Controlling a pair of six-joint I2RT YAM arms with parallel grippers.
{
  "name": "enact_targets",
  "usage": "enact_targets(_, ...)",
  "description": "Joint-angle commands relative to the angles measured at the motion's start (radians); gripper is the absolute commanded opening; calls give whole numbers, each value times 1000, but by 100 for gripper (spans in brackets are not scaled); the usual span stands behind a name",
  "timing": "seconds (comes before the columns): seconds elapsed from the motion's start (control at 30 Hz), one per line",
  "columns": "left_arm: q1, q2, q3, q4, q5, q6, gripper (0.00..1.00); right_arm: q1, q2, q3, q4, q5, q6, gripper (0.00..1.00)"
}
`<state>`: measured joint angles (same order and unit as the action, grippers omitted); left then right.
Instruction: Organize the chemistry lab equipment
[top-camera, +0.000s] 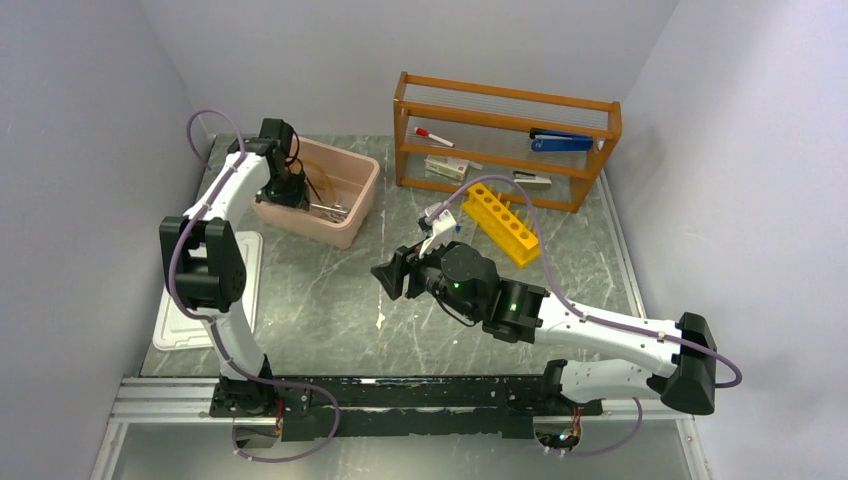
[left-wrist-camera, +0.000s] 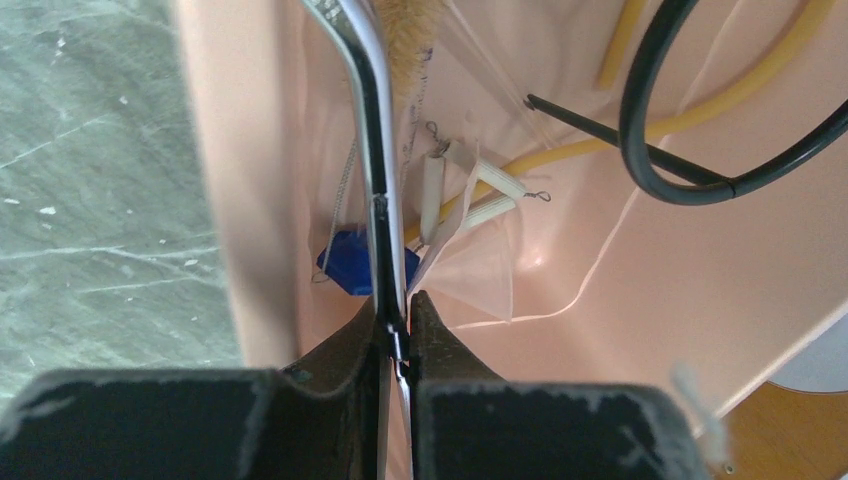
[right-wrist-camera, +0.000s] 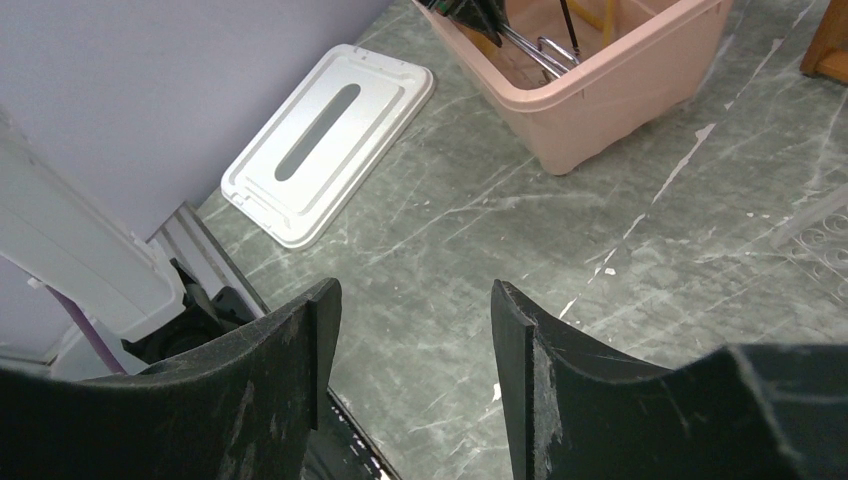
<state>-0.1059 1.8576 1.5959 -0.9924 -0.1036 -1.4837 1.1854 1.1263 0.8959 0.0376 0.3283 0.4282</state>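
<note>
While your left fingers (left-wrist-camera: 400, 312) are pressed together on the silvery metal tongs (left-wrist-camera: 372, 110), most of the job looks done to me. The pink bin (left-wrist-camera: 255, 200) already holds a good share of the loose equipment. The tongs' thin shank is pinched right between the tips and runs straight out ahead of them, close along the bin wall on one side. Just beyond the tips, touching or nearly touching the tongs, sits a blue-capped tube (left-wrist-camera: 345, 265). Further ahead and off to the other side lie the tan rubber tubing (left-wrist-camera: 580, 147) and the black wire ring stand (left-wrist-camera: 690, 188), the ring lying over the tubing. You cannot tell from these views whether the tongs' far end rests on the bin floor.

Your right fingers (right-wrist-camera: 413, 300) are spread wide with nothing between them — only bare table (top-camera: 330, 290) shows through the gap. The bin stands well ahead of them and the white lid (right-wrist-camera: 325, 140) lies flat on the table, ahead and to the other side.

What is left, as I read it: the tongs are not yet let go, the lid is not on the bin, and the yellow tube rack (top-camera: 500, 222) lies askew on the table — beside your right wrist, in front of the wooden shelf (top-camera: 500, 100).
</note>
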Motion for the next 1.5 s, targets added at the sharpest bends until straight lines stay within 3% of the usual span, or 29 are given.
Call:
enact_targets(0.0,7,43,66,-1,50,53,5,-5,-3,-11,2,25,-12,60)
enact_targets(0.3,9,96,90,1,80,101,6,-4,9,-11,9,25,-16,60)
enact_targets(0.4,9,97,95,11,74,112,16,-4,16,-8,10,23,-17,60)
enact_targets(0.53,10,87,122,-5,46,128,19,-6,16,-9,13,25,-16,60)
enact_targets(0.83,24,8,150,-25,5,200,23,-5,7,-12,21,23,-19,60)
enact_targets(1.0,25,-118,167,-4,-60,365,24,-5,-4,-23,33,19,-21,60)
enact_targets(1.1,25,-245,99,14,-170,500,25,-4,-17,-40,46,15,-18,60)
enact_targets(1.27,39,-529,-161,185,-326,768,29,-5,-37,-73,74,0,-13,60)
enact_targets(1.33,43,-630,-267,248,-336,874,35,-5,-44,-81,74,-2,-11,60)
enact_targets(1.4,47,-705,-353,267,-325,939,54,-5,-59,-95,77,0,-8,60)
enact_targets(1.47,53,-754,-426,257,-309,959,64,-5,-75,-115,89,-1,-7,60)
